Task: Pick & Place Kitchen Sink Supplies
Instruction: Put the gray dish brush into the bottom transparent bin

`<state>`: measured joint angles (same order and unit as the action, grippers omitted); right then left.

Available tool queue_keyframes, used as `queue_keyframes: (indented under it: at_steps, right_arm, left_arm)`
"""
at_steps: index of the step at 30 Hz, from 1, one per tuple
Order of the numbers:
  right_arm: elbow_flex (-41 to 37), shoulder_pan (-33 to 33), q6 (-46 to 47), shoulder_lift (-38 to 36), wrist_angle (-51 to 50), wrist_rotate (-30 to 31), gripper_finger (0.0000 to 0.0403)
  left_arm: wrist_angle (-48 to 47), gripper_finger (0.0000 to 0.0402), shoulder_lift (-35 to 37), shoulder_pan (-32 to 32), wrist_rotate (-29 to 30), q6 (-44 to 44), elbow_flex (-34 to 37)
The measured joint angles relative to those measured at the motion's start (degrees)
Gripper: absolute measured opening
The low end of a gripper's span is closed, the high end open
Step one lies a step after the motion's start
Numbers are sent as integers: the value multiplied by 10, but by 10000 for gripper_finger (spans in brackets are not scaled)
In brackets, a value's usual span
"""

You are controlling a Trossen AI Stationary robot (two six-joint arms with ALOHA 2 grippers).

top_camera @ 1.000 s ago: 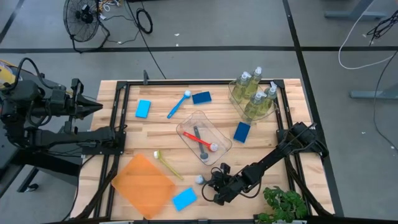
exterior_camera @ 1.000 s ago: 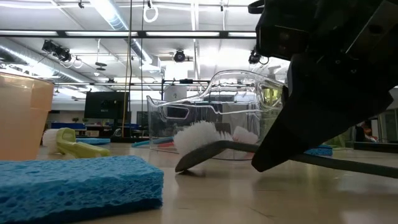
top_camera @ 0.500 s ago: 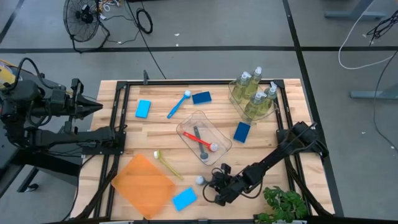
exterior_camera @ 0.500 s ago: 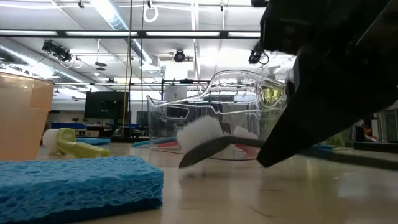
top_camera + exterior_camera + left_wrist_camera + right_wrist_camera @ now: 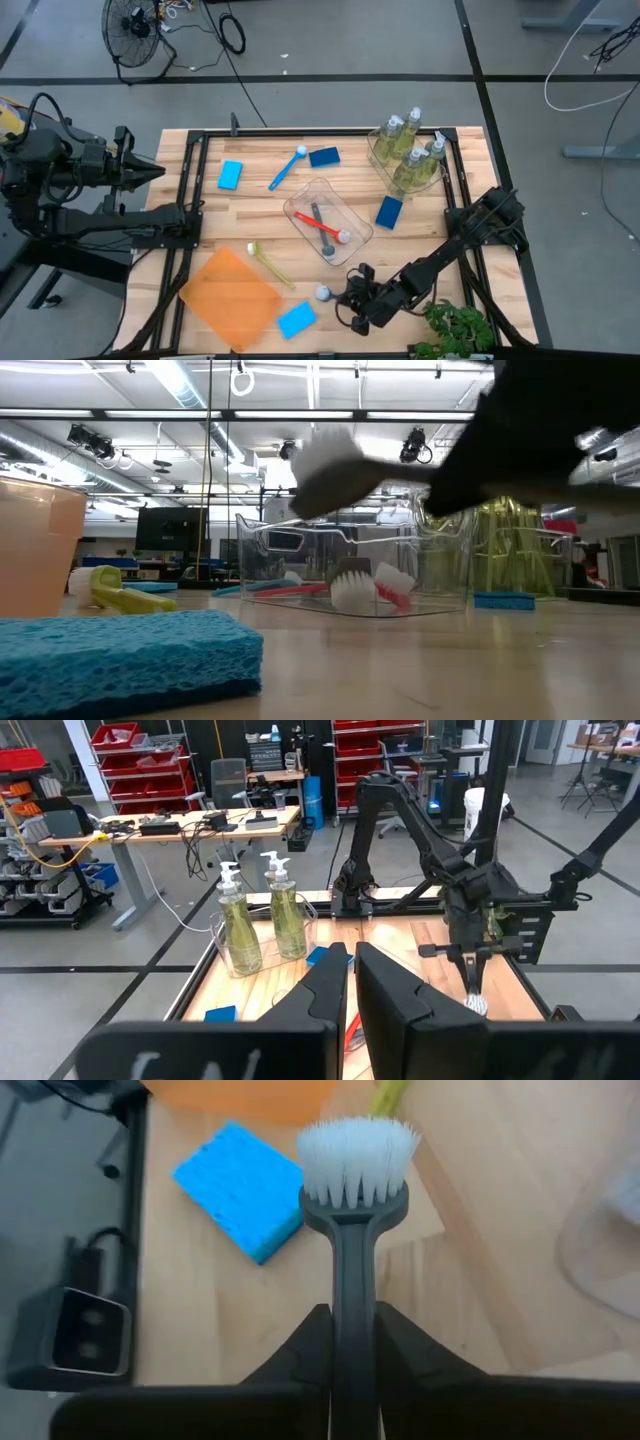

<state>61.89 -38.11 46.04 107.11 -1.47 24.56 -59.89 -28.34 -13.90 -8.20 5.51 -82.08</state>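
The right tool (image 5: 352,300) sits near the tabletop's (image 5: 260,220) six o'clock edge, its two fingers (image 5: 310,1342) pinched tight on the handle of a grey brush (image 5: 350,1210). The brush is clear of the wood: in the low view its white bristle head (image 5: 325,455) hangs above the clear tub (image 5: 350,565), and from above the head (image 5: 322,293) shows at about nine o'clock from the tool. Just past the bristles lies a blue sponge (image 5: 296,320), at roughly eight o'clock from the tool, beside the orange bin (image 5: 230,298).

The clear tub (image 5: 300,205) at the tabletop's centre holds a red brush (image 5: 318,226) and a dark-handled brush (image 5: 317,218), lying crossed. A yellow-green brush (image 5: 268,264) rests on the wood between the tub and the bin. A blue brush (image 5: 287,167) lies toward eleven o'clock from the tub, with one blue sponge (image 5: 230,175) on its far side and a darker one (image 5: 324,156) at twelve o'clock. Another blue sponge (image 5: 389,211) lies at three o'clock from the tub.

Soap bottles (image 5: 410,145) stand upright in a second clear tub (image 5: 374,152) near the two o'clock corner.

The left tool (image 5: 150,170) waits off the tabletop's nine o'clock side, its fingers (image 5: 325,985) nearly together and holding nothing.
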Motion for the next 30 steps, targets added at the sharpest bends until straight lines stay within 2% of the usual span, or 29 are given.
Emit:
queue_keyframes:
  at_steps: [5, 13, 18, 25, 30]
  right_arm:
    - [0, 0, -3, -38, 0, 0, 43]
    - [0, 15, -84, -111, -3, 23, 43]
    - [0, 46, -102, -150, -8, 40, 43]
    - [0, 102, -188, -191, -9, 44, 43]
    - [0, 145, -212, -205, -24, 44, 46]
  left_arm:
    - [0, 28, 0, 0, 0, 0, 0]
    - [0, 28, 0, 0, 0, 0, 0]
    - [0, 28, 0, 0, 0, 0, 0]
    - [0, 28, 0, 0, 0, 0, 0]
    - [0, 28, 0, 0, 0, 0, 0]
